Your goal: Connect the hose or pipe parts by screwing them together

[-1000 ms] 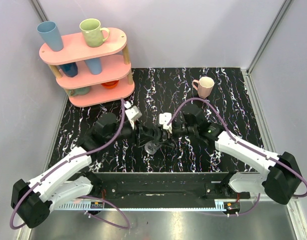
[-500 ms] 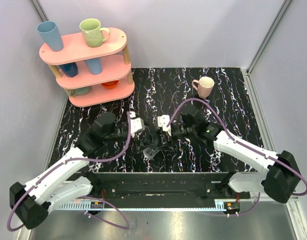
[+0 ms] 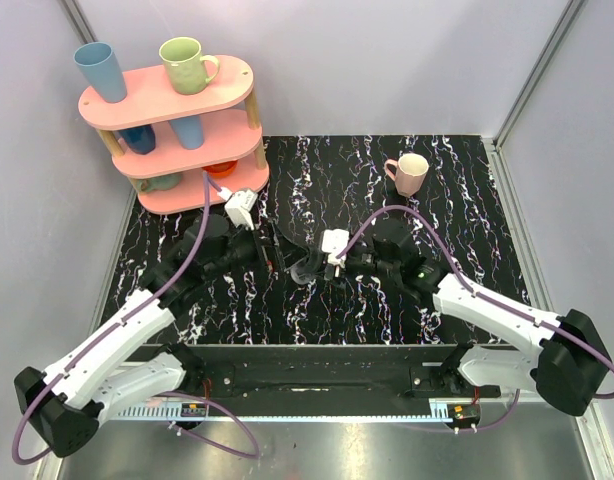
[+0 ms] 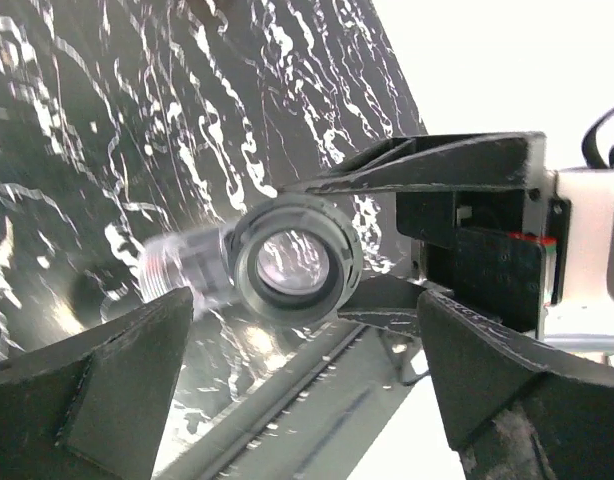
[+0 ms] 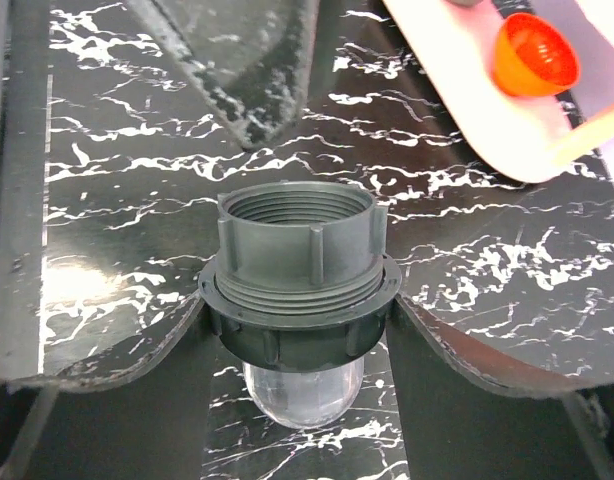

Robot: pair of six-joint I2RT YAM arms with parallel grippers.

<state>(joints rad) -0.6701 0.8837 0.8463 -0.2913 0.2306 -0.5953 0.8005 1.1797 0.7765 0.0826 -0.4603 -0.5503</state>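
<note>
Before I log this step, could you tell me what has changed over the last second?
The left gripper let go of the joined pipe part, opened wide and drew back to its left, toward the shelf. The right gripper kept its grip on the part and shifted it slightly, upward in the top view. The mug and the shelf stayed put.

The tube (image 5: 303, 392) is glossy translucent plastic, the fitting (image 5: 299, 270) matt grey plastic, the tabletop (image 5: 117, 150) glossy marbled black.

White arms (image 3: 117, 345), black fingers (image 4: 87, 400), purple cables (image 3: 395, 209)
</note>
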